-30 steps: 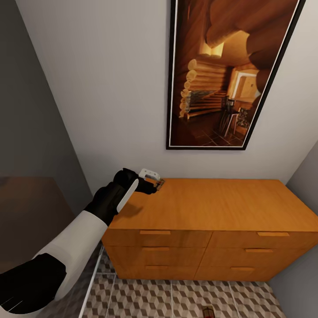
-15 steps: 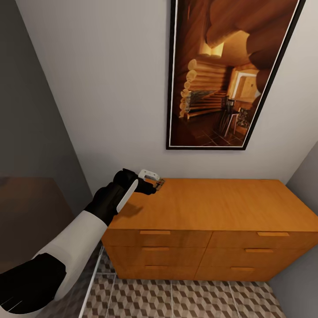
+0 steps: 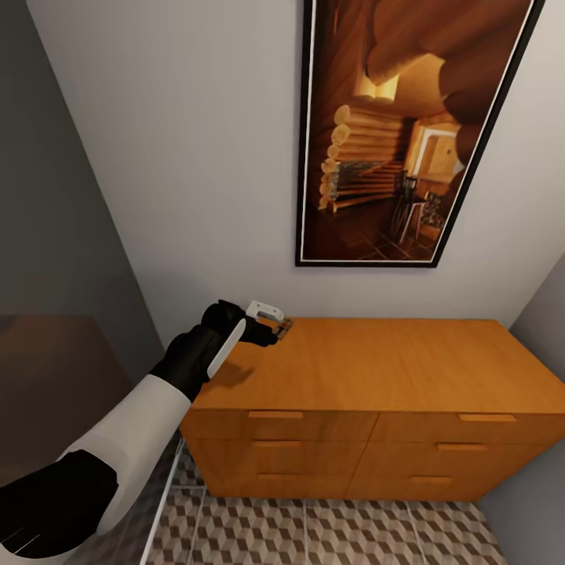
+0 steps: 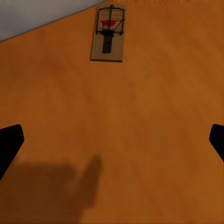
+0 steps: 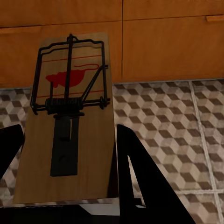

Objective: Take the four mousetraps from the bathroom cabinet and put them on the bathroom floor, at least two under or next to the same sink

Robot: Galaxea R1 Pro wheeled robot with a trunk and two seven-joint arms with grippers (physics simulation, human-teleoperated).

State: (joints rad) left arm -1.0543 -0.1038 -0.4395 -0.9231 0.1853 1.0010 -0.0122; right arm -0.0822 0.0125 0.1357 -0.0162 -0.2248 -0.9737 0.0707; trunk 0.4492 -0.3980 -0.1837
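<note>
Cabinet top (image 4: 140,140): mousetrap (image 4: 108,33) ahead of, beyond spread left fingers (image 4: 9,144).

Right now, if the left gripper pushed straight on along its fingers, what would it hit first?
Probably the bare cabinet top, since the left gripper looks down onto the wood with open jaws. The mousetrap lies further ahead near the wall, apart from the fingers; depth is unclear.

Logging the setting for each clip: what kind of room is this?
Probably a tiled room in a home, perhaps a bathroom corner: cube-patterned floor tiles, a wooden drawer cabinet against a plain wall, and a framed picture above it. No sink or bath is in view.
</note>
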